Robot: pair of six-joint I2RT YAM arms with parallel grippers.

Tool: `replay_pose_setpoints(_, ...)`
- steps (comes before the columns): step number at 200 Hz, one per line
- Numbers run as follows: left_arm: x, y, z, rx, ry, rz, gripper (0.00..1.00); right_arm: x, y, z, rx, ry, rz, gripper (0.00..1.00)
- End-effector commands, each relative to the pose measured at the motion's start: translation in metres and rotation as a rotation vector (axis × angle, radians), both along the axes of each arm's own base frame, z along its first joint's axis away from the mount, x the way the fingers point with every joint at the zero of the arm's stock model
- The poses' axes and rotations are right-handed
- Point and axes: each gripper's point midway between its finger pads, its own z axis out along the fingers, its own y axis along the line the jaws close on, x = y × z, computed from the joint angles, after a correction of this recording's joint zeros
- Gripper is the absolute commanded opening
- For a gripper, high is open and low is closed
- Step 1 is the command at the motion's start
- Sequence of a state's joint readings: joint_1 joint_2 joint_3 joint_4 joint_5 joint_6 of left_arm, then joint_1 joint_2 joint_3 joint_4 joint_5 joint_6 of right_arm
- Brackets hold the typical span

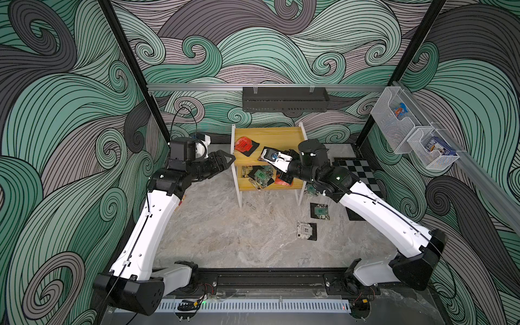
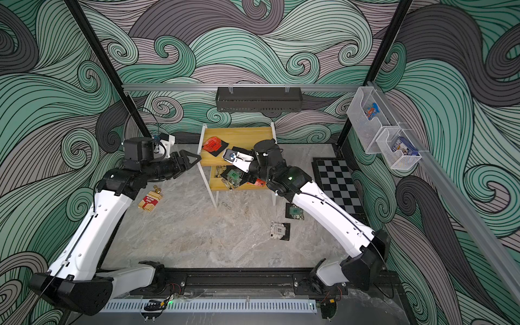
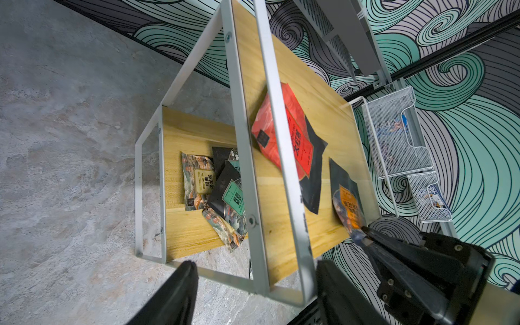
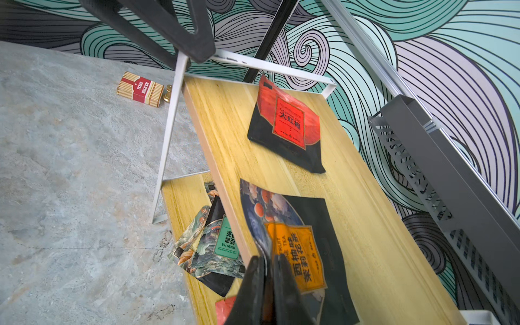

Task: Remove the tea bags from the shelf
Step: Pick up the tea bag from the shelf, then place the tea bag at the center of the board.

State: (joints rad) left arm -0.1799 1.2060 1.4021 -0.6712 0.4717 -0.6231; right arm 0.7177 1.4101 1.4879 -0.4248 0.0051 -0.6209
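Closest to the lens, filling the bottom of the right wrist view: right pincer (image 4: 270, 284), clenched on the near edge of the orange-labelled tea bag (image 4: 295, 253), over the front right part of the upper board of the shelf (image 4: 365, 225). Judged as mid-pick, bag not yet lifted clear of the board.

Left pincer (image 1: 225, 161) released, jaws apart, at the shelf's upper left front corner, straddling the white frame in the left wrist view. Cannot tell whether touching it.

Done, judging by the layout: green-labelled tea bag (image 1: 320, 211) and white-labelled tea bag (image 1: 306, 230) flat on the worktop (image 1: 239, 239), in front of the shelf's right leg. Apparently a third tea bag (image 1: 311, 190) just beside that leg, half hidden under the right arm (image 1: 380, 213).

Left to do: red-labelled tea bag (image 1: 244, 145) at the left of the shelf's upper board, and the pile of tea bags (image 1: 260, 176) on the shelf's lower board, with green, yellow and red among them. Roughly a third cleared, by this count.

Shown only from above: the bags on the worktop. Shown only by the wrist views: the clamp itself, plus the print "GREEN TEA" and "OOLONG TEA" on the lower pile. Red-and-white carton (image 2: 150, 200) on the worktop left of the shelf: plain in a top view and the right wrist view, absent from the left wrist view.
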Motion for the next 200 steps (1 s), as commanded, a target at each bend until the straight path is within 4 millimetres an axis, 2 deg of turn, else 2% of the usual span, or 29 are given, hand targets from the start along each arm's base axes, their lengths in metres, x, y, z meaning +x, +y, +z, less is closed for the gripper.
replay_pose_setpoints(1, -0.005, 0.001, 0.003, -0.002, -0.009, 0.006, 0.69, -0.009, -0.01, 0.004, -0.002, 0.002, -0.015, 0.07)
replay_pose_setpoints(74, -0.01, 0.0, 0.003, 0.0, -0.007, -0.001, 0.69, -0.044, -0.02, 0.036, 0.041, -0.077, 0.011, 0.06)
replay_pose_setpoints(113, -0.018, 0.001, -0.002, 0.019, -0.002, -0.005, 0.69, -0.076, -0.023, 0.043, 0.068, -0.1, 0.063, 0.06)
replay_pose_setpoints(161, -0.028, 0.006, -0.025, 0.048, 0.033, 0.006, 0.69, -0.107, -0.031, 0.026, 0.072, -0.088, 0.099, 0.06)
replay_pose_setpoints(200, -0.036, 0.01, -0.051, 0.071, 0.088, 0.012, 0.69, -0.119, -0.038, -0.007, 0.053, -0.027, 0.085, 0.06)
